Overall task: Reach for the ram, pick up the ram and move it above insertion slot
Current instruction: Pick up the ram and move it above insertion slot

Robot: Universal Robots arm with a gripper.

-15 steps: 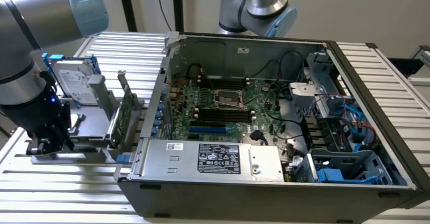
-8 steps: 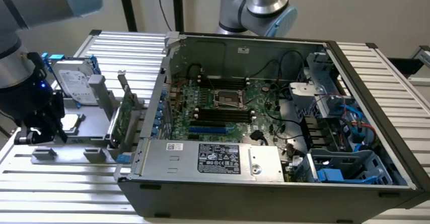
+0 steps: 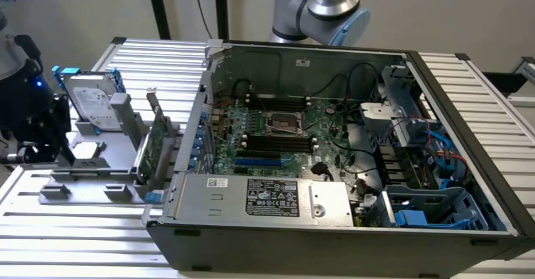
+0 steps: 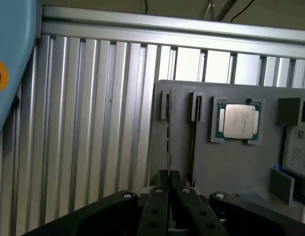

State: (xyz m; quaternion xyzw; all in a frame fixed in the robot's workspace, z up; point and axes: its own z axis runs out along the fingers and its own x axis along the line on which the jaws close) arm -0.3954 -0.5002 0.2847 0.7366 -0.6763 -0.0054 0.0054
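Exterior view's left: dark gripper (image 4: pixel 168 180) hangs at the far edge of the slatted table (image 3: pixel 50 241), beside the grey tray (image 3: pixel 92 173). Fingers clenched tip to tip; whether anything is between them I can't make out.

Wrist view: ram (image 4: pixel 168 132) shows its thin edge, in line with the fingertips. Can't tell if they touch, or if it is clear of its groove. The processor chip (image 4: pixel 237 121) sits between the grooves and the hard drive (image 3: pixel 90 103).

Could be the grasp or the move step; can't tell whether the ram is gripped or lifted yet. Once it is, what remains is to carry the ram above the insertion slot.

Next along: the upright green card (image 3: pixel 150 150), then the open computer case (image 3: pixel 468 119) with its black memory slots (image 3: pixel 276 144), close beside the tray.

Writing: labels on the drive, the chip lid and the power supply (image 3: pixel 267 197) are all too small to read
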